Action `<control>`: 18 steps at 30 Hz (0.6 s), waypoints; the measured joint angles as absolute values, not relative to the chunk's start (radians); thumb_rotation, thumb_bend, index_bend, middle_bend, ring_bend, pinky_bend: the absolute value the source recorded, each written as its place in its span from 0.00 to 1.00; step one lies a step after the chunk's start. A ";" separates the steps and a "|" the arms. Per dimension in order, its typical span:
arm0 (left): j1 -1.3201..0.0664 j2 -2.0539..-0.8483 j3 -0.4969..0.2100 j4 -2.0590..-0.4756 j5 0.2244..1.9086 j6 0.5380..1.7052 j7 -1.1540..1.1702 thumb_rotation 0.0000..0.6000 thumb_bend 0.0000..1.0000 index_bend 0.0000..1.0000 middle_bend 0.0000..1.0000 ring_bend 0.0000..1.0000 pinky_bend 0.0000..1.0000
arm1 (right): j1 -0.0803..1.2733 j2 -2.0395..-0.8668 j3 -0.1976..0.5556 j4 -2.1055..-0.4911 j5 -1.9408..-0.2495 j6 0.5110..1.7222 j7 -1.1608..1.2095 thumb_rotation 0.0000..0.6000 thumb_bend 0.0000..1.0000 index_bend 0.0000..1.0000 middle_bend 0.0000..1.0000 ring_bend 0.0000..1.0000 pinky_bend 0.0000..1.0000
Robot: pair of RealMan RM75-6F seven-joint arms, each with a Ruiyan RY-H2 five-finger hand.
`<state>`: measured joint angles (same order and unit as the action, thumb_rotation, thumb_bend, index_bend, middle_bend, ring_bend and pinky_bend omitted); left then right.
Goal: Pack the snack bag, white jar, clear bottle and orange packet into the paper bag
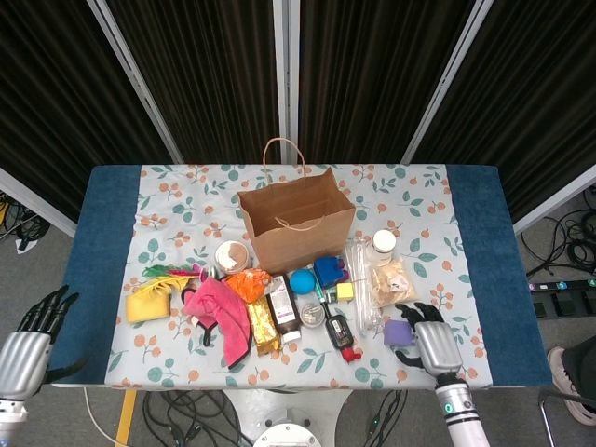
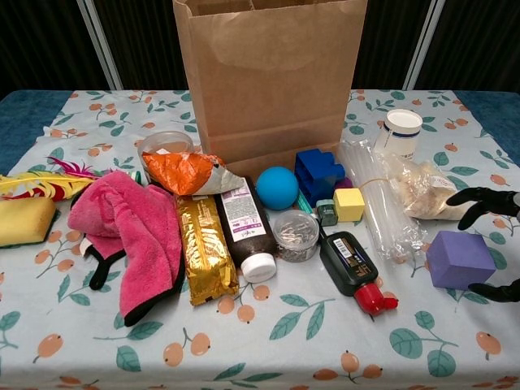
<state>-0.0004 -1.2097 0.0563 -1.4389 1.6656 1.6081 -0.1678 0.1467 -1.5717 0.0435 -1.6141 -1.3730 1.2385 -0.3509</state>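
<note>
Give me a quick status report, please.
Both hands empty; right hand open beside purple block. Snack bag untouched. Paper bag open, nothing packed.

Pink cloth (image 2: 134,236) – blue ball (image 2: 278,188) – purple cube (image 2: 459,259).

**Even overhead light, sharp frames**

Both views are bright and evenly lit from above. Shadows under the paper bag (image 1: 295,220) and clutter stay short and soft. The dark curtains read near black. Focus holds throughout, without noticeable glare.
</note>
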 measured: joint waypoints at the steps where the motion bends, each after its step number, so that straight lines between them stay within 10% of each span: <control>1: -0.001 -1.209 0.056 -1.438 1.667 1.609 -0.168 1.00 0.00 0.09 0.10 0.07 0.15 | 0.150 -1.577 0.044 -1.616 -1.367 1.233 -0.355 1.00 0.07 0.19 0.30 0.14 0.15; 18: -0.002 -1.203 0.057 -1.434 1.673 1.618 -0.174 1.00 0.00 0.09 0.10 0.07 0.15 | 0.149 -1.617 0.041 -1.622 -1.356 1.304 -0.424 1.00 0.28 0.28 0.44 0.28 0.31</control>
